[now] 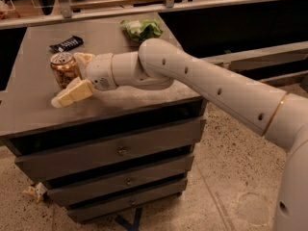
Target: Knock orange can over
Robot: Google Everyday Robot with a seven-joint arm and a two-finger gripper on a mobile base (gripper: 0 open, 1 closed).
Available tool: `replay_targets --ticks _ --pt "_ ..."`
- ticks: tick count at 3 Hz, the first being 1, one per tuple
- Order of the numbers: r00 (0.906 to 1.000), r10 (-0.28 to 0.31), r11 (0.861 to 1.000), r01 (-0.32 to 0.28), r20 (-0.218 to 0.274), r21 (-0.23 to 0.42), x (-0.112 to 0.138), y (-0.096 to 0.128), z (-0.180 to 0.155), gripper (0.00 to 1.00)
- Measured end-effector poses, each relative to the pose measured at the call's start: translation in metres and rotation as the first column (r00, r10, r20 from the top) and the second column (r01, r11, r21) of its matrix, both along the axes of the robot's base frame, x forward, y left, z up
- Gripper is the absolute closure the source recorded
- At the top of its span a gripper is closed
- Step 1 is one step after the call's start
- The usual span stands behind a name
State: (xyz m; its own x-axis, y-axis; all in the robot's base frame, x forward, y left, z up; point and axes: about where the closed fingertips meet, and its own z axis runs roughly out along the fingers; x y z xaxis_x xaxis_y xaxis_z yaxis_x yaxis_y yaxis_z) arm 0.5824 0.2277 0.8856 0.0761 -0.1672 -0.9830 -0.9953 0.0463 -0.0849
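Note:
The orange can (63, 69) stands upright on the left part of the grey cabinet top (29, 105), its silver pull-tab top showing. My gripper (68, 79) reaches in from the right and is open. Its near cream finger (72, 94) lies just in front of the can's base, and its far finger (85, 58) sits behind the can's right side. The can stands between the two fingers, at or very near the near one. The can's lower right side is hidden by the gripper.
A dark snack bar wrapper (66, 43) lies behind the can. A green and white bag (141, 29) sits at the back of the top. The cabinet's drawers (120, 150) face me, with a rail and shelf (163, 4) behind. My arm (216, 93) crosses the cabinet's right edge.

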Motion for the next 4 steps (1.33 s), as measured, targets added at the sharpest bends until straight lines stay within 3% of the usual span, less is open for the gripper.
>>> replay_targets --ticks 2,3,4 --pt "0.9992 0.04 0.998 -0.04 0.002 0.045 0.0 0.018 -0.008 0.42" --pt "0.9984 0.034 0.996 -0.037 0.045 0.084 0.004 0.016 0.012 0.65" --pt "0.9887 -0.015 0.998 0.007 0.149 0.055 0.018 -0.011 0.045 0.88"
